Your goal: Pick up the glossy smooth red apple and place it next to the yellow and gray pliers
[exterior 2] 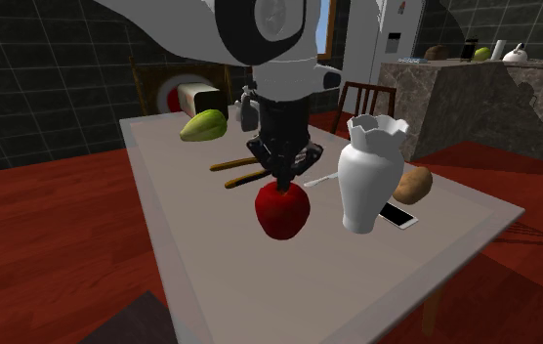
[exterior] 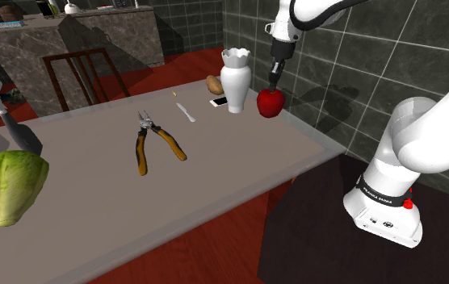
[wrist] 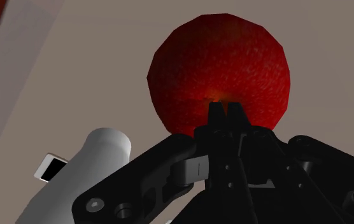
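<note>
Your black gripper [wrist: 225, 109] pinches narrowly on the top of the glossy round red apple [wrist: 220, 63]; carry it slowly, clear of the white fluted vase [exterior: 237, 81], to the yellow-handled pliers [exterior: 157, 141].

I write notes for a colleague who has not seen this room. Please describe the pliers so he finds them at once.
Look at the long grey table. Near its middle, between the green cabbage and the white vase, lie the pliers, handles spread apart. Only they have yellow handles and a grey head; the utensil beside them is small, white and straight.
</note>
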